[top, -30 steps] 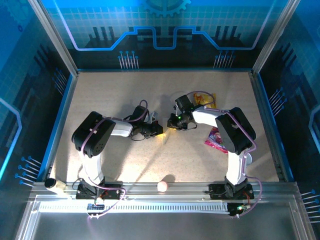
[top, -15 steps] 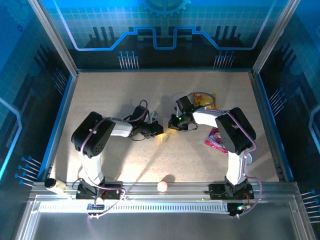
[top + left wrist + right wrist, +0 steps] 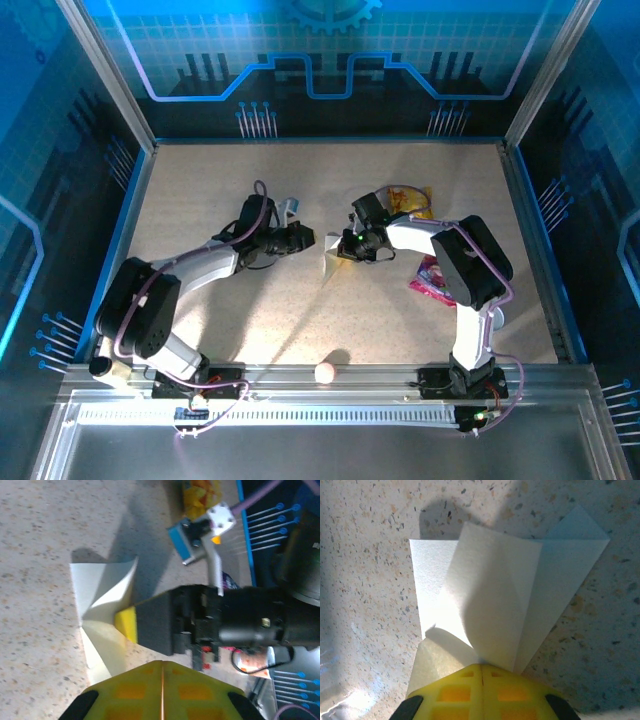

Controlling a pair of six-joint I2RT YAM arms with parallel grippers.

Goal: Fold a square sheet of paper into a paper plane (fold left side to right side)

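Speckled table (image 3: 220, 190) (blue walls (image 3: 180, 60)), folded paper (image 3: 490, 595)

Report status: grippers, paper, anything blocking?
Left gripper shut, nothing seen in it, beside the paper. Right gripper shut on a raised paper flap. Paper creased, part-folded. Snack packet off to the side, not blocking.

Readable text: none in any view.
Yellow snack packet (image 3: 410, 198): red and orange print, too small and blurred to make out words.
Pink wrapper (image 3: 430, 272): print too small to read.
Back wall panel (image 3: 335, 12): a gear emblem above blue circuit-style lines, without letters.
Folded sheet of paper (image 3: 485, 595): plain white.
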